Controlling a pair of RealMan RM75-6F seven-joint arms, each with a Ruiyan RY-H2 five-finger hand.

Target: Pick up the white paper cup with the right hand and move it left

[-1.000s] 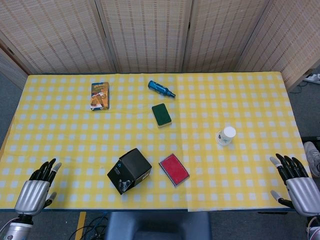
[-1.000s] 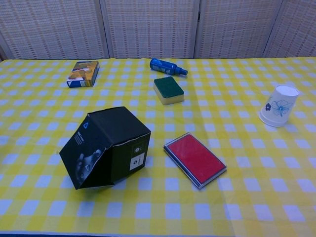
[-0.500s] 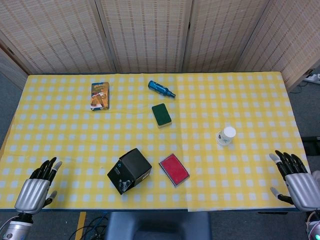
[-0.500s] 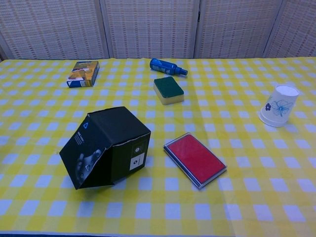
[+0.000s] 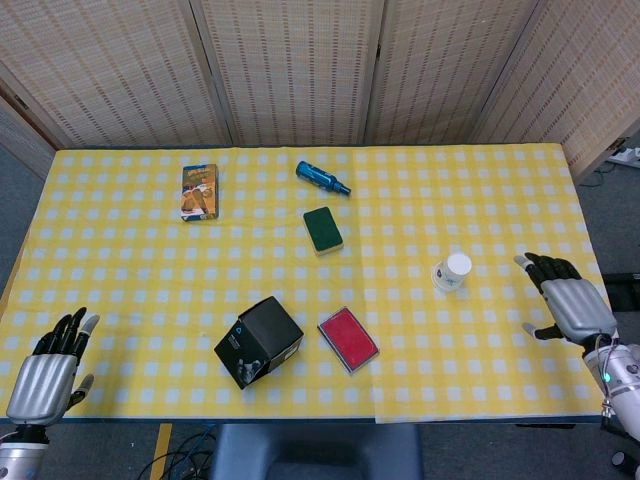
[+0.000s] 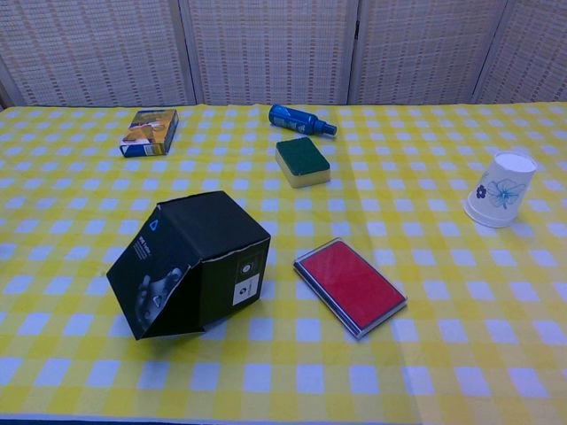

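A: What differs from a second ago?

B: The right robot hand [image 5: 566, 301] has come up from the near worktop [image 5: 120, 270] edge and now sits level with the white paper cup [image 5: 452, 271]. The left robot hand [image 5: 45, 364] has slid further left. Nothing on the worktop has shifted.

A: Where is the cup from the right robot hand?

B: To its left, near but apart, upside down on the yellow checked cloth.

A: Fingers?

B: Spread on both, holding nothing.

A: Count the things.

B: One cup, one black box [image 5: 259, 341], one red case [image 5: 348, 339], one green sponge [image 5: 323, 229], one blue bottle [image 5: 322, 178], one small printed box [image 5: 200, 190]. All lie to the left of the right robot hand.
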